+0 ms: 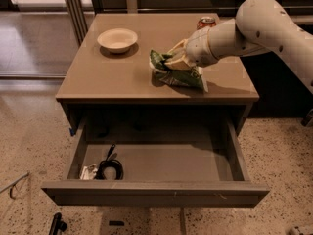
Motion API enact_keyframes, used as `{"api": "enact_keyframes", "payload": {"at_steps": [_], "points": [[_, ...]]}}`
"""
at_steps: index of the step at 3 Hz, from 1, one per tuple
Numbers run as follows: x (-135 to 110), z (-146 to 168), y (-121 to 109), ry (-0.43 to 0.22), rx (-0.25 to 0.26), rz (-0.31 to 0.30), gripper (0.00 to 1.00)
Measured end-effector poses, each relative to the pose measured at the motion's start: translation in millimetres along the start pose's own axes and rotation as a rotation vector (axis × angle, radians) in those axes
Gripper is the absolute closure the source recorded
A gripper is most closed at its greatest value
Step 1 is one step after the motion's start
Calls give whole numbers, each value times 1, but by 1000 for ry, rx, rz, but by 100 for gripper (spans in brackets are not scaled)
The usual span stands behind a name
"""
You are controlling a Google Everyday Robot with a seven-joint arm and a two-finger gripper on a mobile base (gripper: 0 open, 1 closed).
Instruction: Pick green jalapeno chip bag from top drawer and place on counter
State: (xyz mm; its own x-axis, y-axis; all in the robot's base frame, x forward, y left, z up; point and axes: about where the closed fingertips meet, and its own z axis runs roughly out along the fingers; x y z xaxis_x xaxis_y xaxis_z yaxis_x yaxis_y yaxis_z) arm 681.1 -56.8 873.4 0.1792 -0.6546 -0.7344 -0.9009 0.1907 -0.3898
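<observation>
White robot arm (264, 26) at upper right of frame: smooth rounded shells w/ small dark screw dots & a thin dark seam. Its gripper (175, 58), approx. centre-right of frame, is pale cream-yellow.

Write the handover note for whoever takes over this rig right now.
Gripper: at the top of the green jalapeno chip bag, over the right side of the counter; I cannot tell whether it is gripping.
Bag: resting on the counter, near the front edge.
Top drawer: pulled open, holding only a black cable and a small item.
Done: bag is out of the drawer and on the counter.
Left: probably confirm release and lift the arm clear.
</observation>
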Motion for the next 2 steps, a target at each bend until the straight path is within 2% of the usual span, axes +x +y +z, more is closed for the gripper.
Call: {"api": "enact_keyframes", "payload": {"at_steps": [2], "points": [[0,0,0,0,0,0,36]]}}
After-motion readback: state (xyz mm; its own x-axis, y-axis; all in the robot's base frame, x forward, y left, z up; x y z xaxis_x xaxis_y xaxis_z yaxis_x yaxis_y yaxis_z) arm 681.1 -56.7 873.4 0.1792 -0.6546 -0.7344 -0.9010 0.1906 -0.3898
